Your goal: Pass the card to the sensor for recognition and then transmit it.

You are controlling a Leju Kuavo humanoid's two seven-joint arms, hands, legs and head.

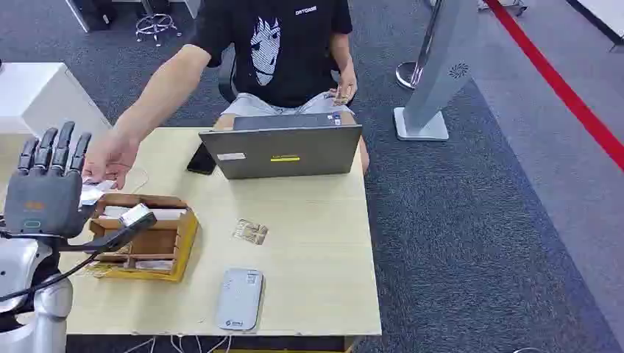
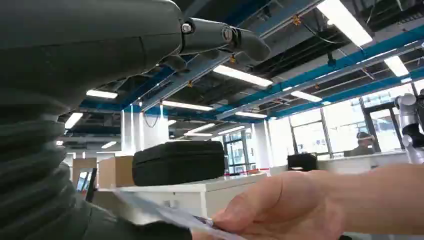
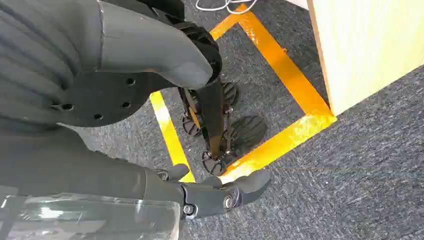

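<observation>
Sitting behind the pale wooden surface (image 1: 316, 220), a person in a black printed T-shirt (image 1: 276, 44) reaches one arm across it toward the robot's raised left hand (image 1: 45, 187). That left hand stands upright above the surface's near left corner with its fingers (image 1: 55, 147) straight and slightly apart; whether its thumb presses anything I cannot tell. The person's hand (image 1: 110, 158) sits just beside those fingers and pinches the white card (image 1: 94, 191); in the left wrist view the person's hand (image 2: 280, 210) grips the card's (image 2: 170, 216) edge, right against the robot's palm. A grey laptop (image 1: 283, 151) stands open facing the person, with a black phone (image 1: 200, 159) just beside its left end. Near the left edge lies a wooden compartment tray (image 1: 151, 239) with pale cards in it. A flat grey sensor pad (image 1: 240, 298) rests at the near edge, and a small clear packet (image 1: 250, 232) lies between it and the laptop. The right hand (image 3: 150, 125) hangs over the carpet, fingers (image 3: 225, 195) wide open, holding nothing
</observation>
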